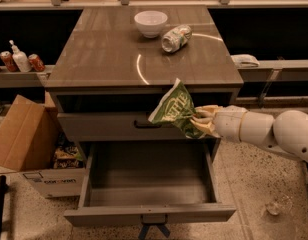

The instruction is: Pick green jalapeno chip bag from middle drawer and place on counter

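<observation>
1. Camera view, looking down on the front of a grey cabinet.
2. Clamped on the lower right corner of the green jalapeno chip bag (173, 109): the gripper (201, 120), at the end of a white arm (274, 131) reaching in from the right, about level with the cabinet's front edge.
3. Bag in the air in front of the shut upper drawer front (104, 126), tilted with its top toward the counter (104, 54), above the open middle drawer (149, 179) and resting on neither.
4. Probably pinched at a corner because a flat foil bag gives two fingers little else to grasp; likely to sag or swing from so small a hold.
5. Out of the drawer already, with nothing seen on its bare floor. Not yet over the slab, so judged roughly midway, with the rise over the front edge and the set-down to come.
6. Glossy brown-grey top with faint seams and a curved streak of glare. At the far end a white bowl (150, 23), with a silvery-green can (176, 38) on its side just beside it. Nearer half bare, a fair place to land the bag.
7. Around the cabinet: speckled floor (254, 184); at left a cardboard box (21, 134) with darker snack packets (68, 156) tucked inside it; a pale ledge (16, 78) with red cans and a pump bottle (19, 59); on the right, a small white object (244, 60).
</observation>
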